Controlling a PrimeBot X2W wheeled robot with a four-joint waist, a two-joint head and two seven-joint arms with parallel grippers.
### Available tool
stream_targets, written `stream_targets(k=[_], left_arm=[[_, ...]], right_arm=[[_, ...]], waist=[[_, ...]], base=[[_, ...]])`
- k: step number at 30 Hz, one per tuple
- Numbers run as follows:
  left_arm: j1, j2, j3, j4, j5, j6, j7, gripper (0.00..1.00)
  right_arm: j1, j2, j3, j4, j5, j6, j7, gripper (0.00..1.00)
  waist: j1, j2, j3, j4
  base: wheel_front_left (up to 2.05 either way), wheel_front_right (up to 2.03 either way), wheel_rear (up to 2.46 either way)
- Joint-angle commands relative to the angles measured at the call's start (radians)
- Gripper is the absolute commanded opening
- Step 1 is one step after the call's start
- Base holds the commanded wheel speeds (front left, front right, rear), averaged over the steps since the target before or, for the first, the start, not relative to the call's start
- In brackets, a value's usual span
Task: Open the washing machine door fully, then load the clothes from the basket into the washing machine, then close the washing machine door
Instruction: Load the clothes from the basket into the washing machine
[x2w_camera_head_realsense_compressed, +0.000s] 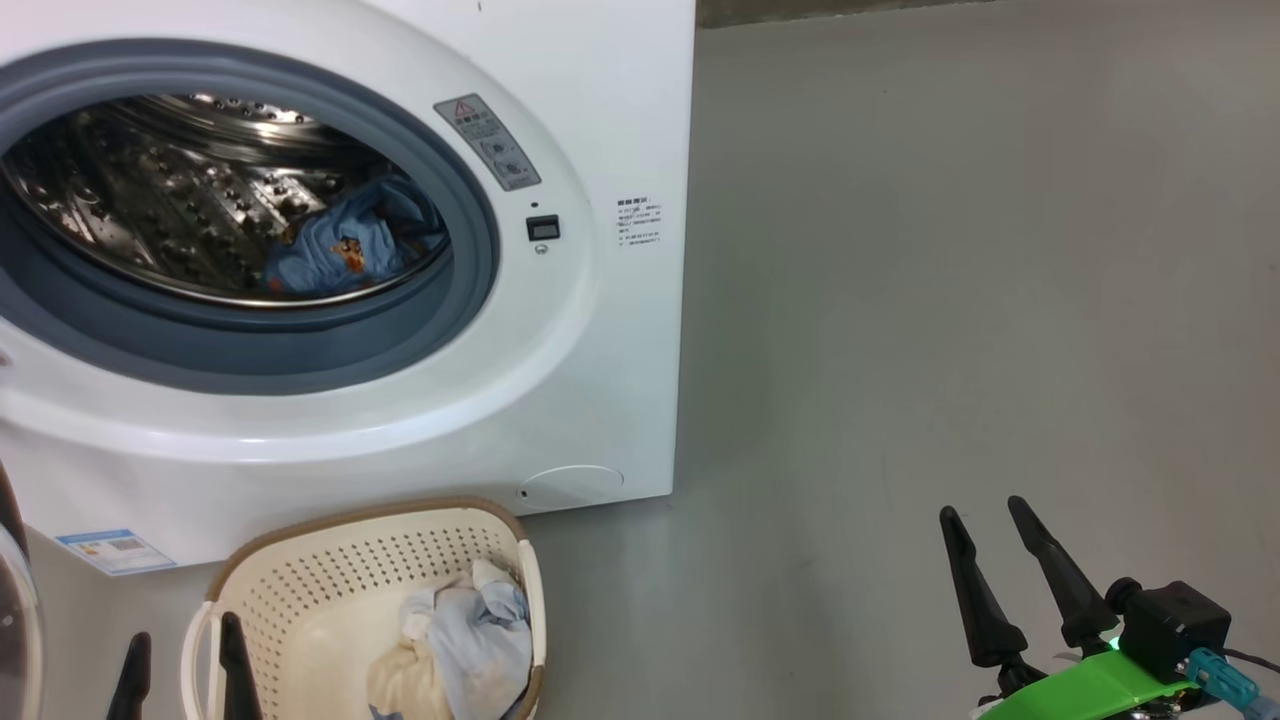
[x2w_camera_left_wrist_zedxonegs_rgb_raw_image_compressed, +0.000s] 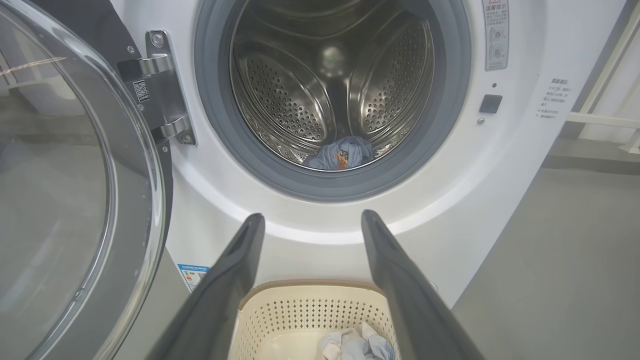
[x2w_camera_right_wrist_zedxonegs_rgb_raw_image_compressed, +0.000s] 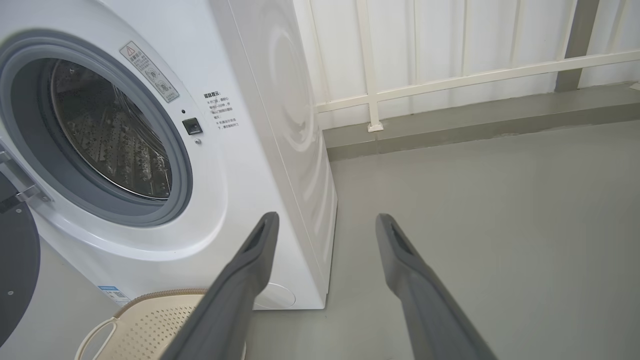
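The white washing machine (x2w_camera_head_realsense_compressed: 560, 380) stands with its door (x2w_camera_left_wrist_zedxonegs_rgb_raw_image_compressed: 75, 175) swung wide open to the left. One blue garment with orange patches (x2w_camera_head_realsense_compressed: 340, 245) lies in the steel drum. In front of the machine sits the cream basket (x2w_camera_head_realsense_compressed: 300, 590) holding pale blue-white and cream clothes (x2w_camera_head_realsense_compressed: 460, 640). My left gripper (x2w_camera_head_realsense_compressed: 183, 645) is open over the basket's left side, nothing between its fingers. In the left wrist view the left gripper (x2w_camera_left_wrist_zedxonegs_rgb_raw_image_compressed: 312, 216) points at the drum opening above the basket (x2w_camera_left_wrist_zedxonegs_rgb_raw_image_compressed: 310, 286). My right gripper (x2w_camera_head_realsense_compressed: 985, 512) is open and holds nothing, over the floor to the right.
Grey floor (x2w_camera_head_realsense_compressed: 950, 300) stretches to the right of the machine. In the right wrist view a white railing (x2w_camera_right_wrist_zedxonegs_rgb_raw_image_compressed: 370, 65) and a low grey kerb (x2w_camera_right_wrist_zedxonegs_rgb_raw_image_compressed: 475, 120) run behind the machine. The open door's edge (x2w_camera_head_realsense_compressed: 12, 600) stands close to my left gripper.
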Motion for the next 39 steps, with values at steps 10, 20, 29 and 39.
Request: stream_targets(k=[10,20,29,39], left_arm=[[-0.099,0.010,0.003,0.004,-0.008,-0.008,-0.006,1.00],[-0.224,0.010,-0.010,0.047,-0.036,0.001,-0.006,1.00],[-0.366,0.010,0.006,0.127,-0.033,-0.016,-0.006,1.00],[-0.525,0.010,-0.013,0.313,-0.003,-0.064,-0.006,1.00]], right_arm=[[-0.030,-0.012,0.001,-0.037,0.007,0.002,-0.012,1.00],[-0.086,-0.019,-0.007,-0.059,0.010,0.002,-0.012,1.00],[-0.150,-0.029,-0.020,-0.080,0.011,0.002,-0.012,1.00],[-0.190,-0.034,-0.032,-0.098,0.010,0.002,-0.012,1.00]], waist=[[0.0000,0.0000,0.079,0.010],[0.0000,0.0000,0.244,0.007],[0.0000,0.0000,0.385,-0.003],[0.0000,0.0000,0.535,-0.002]], base=[[0.00,0.00,0.00],[0.00,0.00,0.00],[0.00,0.00,0.00],[0.00,0.00,0.00]])
